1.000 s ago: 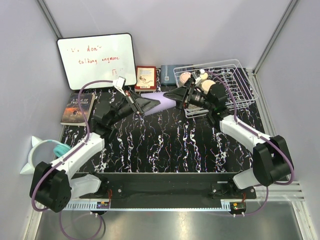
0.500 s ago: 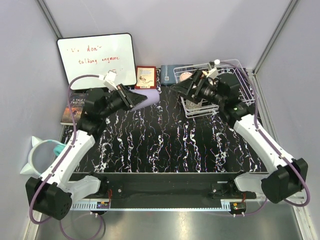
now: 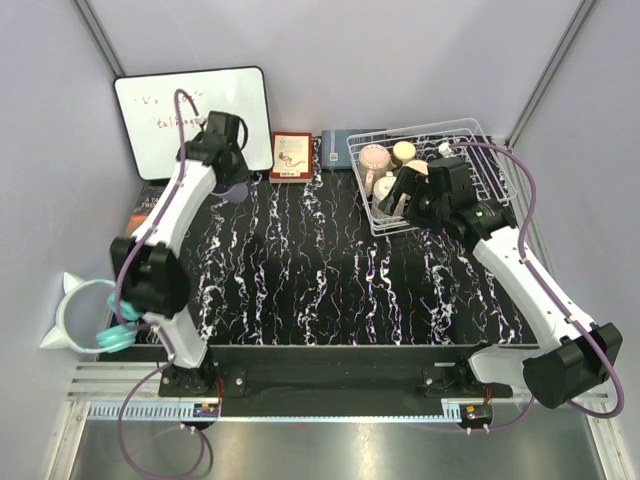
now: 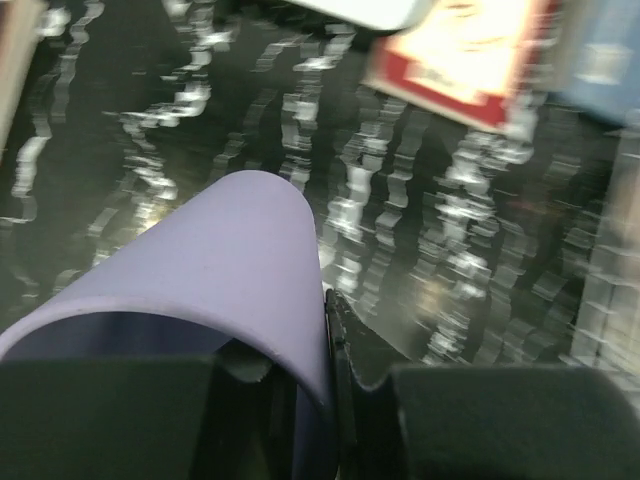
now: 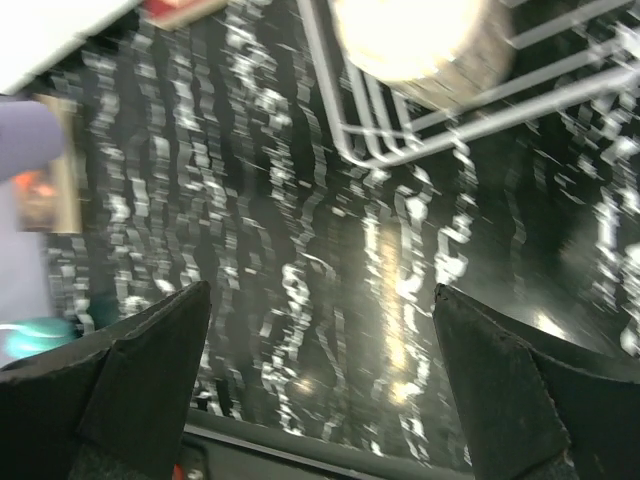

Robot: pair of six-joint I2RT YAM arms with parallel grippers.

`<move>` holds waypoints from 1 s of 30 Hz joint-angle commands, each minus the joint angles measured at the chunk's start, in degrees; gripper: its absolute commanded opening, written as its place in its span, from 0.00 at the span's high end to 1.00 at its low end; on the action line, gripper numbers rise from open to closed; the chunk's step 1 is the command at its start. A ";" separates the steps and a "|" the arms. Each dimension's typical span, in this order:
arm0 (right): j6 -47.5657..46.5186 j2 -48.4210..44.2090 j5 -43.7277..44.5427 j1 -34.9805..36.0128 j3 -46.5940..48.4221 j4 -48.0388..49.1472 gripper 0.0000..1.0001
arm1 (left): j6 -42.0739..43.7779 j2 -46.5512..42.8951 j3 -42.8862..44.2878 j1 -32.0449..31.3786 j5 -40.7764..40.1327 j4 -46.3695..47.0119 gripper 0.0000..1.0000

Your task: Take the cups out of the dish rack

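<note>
Table: black marbled top (image 3: 330, 280); it lies beneath both grippers.
Whiteboard: (image 3: 160, 115) propped against the rear wall, immediately behind and to the left of the left gripper.
Dish rack: white wire rack (image 3: 492, 170) at the far right of the table. The right gripper is at its near left corner. In the right wrist view the corner wires lie ahead of the fingers and towards the right-hand one.
Left gripper: (image 3: 230, 180) arm extended to the far left of the table. The fingers are clamped on the wall of the lavender cup.
Right gripper: (image 5: 320, 292) fingers spread wide, with only table top between them.
Red book: (image 3: 291, 155) stands against the rear wall, just right of the left gripper. In the left wrist view it is ahead and to the right.
Lavender cup: (image 4: 230, 260) on its side in the left gripper's hold, rim towards the camera and body pointing forward over the table, well apart from the dish rack.
Pink cup: (image 3: 374, 157) in the rack, just beyond the right gripper.
Cream cup: (image 3: 404, 151) in the rack beside the pink cup, beyond the right gripper.
Third cup: pale, (image 3: 418, 168) in the rack and partly hidden by the right gripper; contact cannot be determined.
Image quality: both wrist views are motion-blurred.
</note>
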 commanded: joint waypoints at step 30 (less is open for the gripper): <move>-5.88 -0.78 6.08 -0.17 -0.35 -7.64 0.00 | 1.96 36.06 31.13 11.57 0.64 -10.91 0.82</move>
